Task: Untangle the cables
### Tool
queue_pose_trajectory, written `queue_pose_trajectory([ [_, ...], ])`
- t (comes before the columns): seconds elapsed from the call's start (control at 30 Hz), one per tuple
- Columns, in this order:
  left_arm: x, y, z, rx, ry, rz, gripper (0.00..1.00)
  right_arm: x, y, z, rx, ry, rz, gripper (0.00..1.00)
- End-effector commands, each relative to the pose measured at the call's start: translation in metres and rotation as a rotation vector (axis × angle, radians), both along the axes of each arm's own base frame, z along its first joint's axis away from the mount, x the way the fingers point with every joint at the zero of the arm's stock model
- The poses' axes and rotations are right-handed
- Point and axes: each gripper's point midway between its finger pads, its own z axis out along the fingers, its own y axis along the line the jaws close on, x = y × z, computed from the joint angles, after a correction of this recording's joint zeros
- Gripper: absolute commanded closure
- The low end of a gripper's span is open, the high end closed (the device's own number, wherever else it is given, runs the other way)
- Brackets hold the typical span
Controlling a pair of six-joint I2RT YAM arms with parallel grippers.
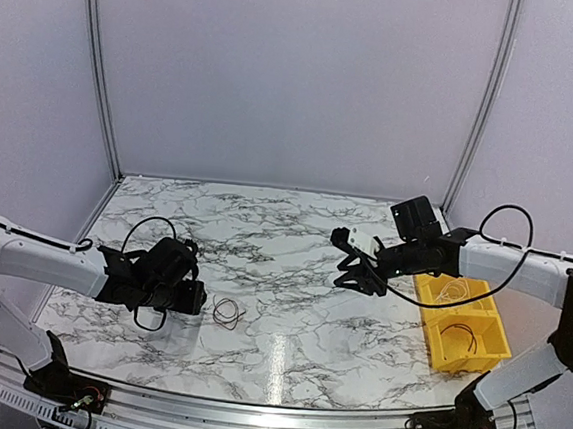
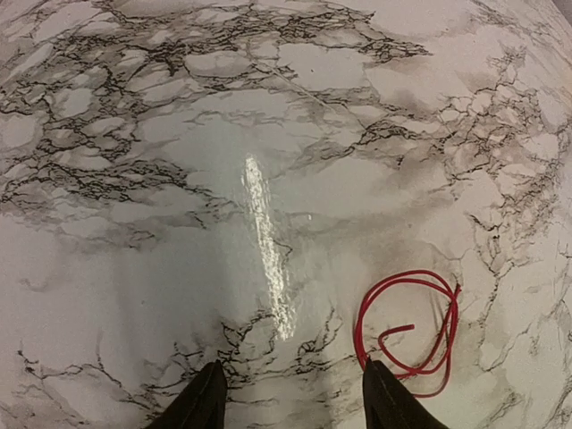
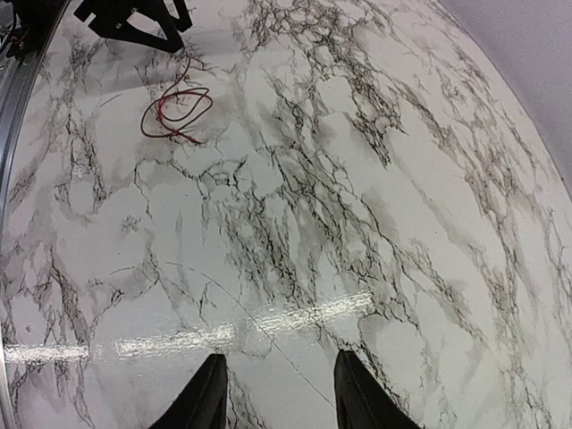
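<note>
- We see a red cable [image 2: 409, 323] lying in a loose loop on the marble counter [image 2: 268, 134], on its left side toward the near edge.
- A white-grey cable [image 1: 451, 289] lies in the far compartment of the yellow bin [image 1: 432, 338] at the counter's right edge, and a black cable [image 1: 463, 335] lies in the near compartment.
- The left gripper [image 2: 293, 366] hovers low with the red loop just beside one finger. Its fingers are moderately apart, with only bare counter between them.
- The right gripper [image 3: 281, 356] hangs over mid-counter, left of the bin and well apart from the red cable. Its fingers are also parted and hold nothing.
</note>
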Motion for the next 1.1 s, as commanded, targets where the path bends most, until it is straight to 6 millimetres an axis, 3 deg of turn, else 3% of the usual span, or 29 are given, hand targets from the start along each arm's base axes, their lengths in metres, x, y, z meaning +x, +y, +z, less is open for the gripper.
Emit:
queue_pose_trajectory([
  [0.0,0.006,-0.035,0.005,-0.176,-0.044,-0.085,0.46,-0.001,0.003,-0.015,0.022,-0.001,0.0,0.58],
  [0.23,0.015,-0.05,0.0,-0.162,-0.062,-0.134,0.53,0.003,0.004,-0.026,-0.008,0.025,-0.001,0.58],
  [0.5,0.027,-0.071,0.005,-0.168,-0.07,-0.172,0.95,0.003,0.003,-0.033,-0.026,0.031,0.001,0.58],
  [0.57,0.027,-0.078,0.022,-0.195,-0.099,-0.19,1.0,0.002,0.004,-0.032,-0.02,0.034,0.007,0.58],
  [0.8,0.016,-0.1,0.107,-0.298,-0.23,-0.329,1.0,-0.008,0.024,-0.014,0.024,0.097,0.074,0.5],
  [1.07,0.005,-0.101,0.179,-0.44,-0.337,-0.375,1.0,-0.029,0.065,0.013,0.031,0.094,0.189,0.46],
])
